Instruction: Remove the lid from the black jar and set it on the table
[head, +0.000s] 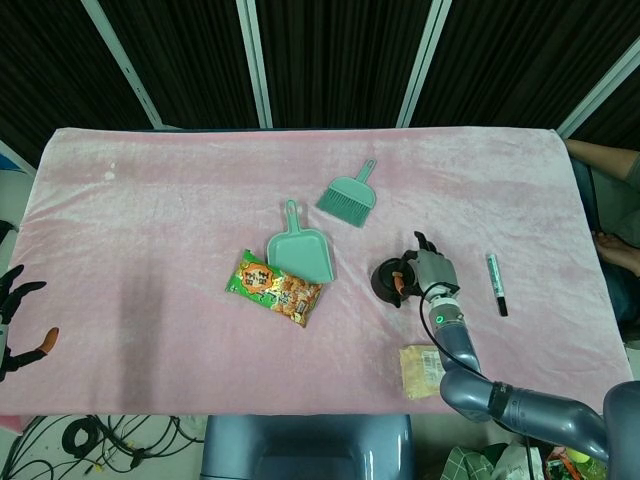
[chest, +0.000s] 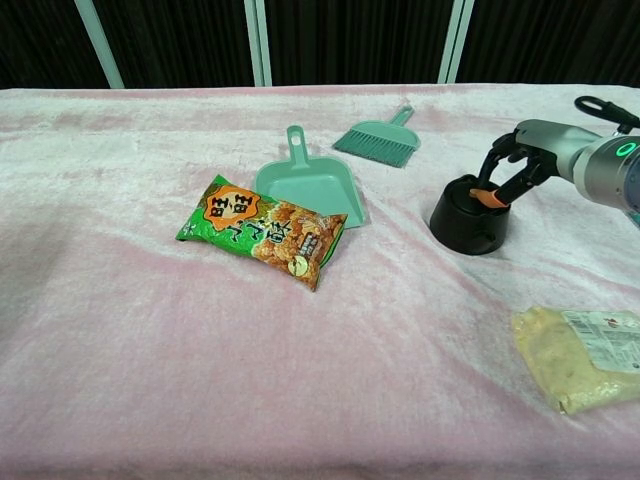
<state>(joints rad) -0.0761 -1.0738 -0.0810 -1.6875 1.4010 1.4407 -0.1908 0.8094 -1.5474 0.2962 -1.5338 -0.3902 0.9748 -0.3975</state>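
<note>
The black jar (head: 384, 283) (chest: 466, 222) stands upright on the pink cloth, right of centre. Its black lid (chest: 463, 189) sits on top of it. My right hand (head: 427, 271) (chest: 522, 158) reaches in from the right and grips the lid, fingers curled over its top and an orange fingertip pressed against its side. My left hand (head: 17, 318) hangs off the table's left edge in the head view, fingers spread and holding nothing.
A green dustpan (chest: 311, 190) and a snack bag (chest: 261, 230) lie left of the jar, with a green brush (chest: 378, 138) behind. A marker (head: 497, 284) lies to the right of the jar. A beige packet (chest: 583, 355) lies near the front edge.
</note>
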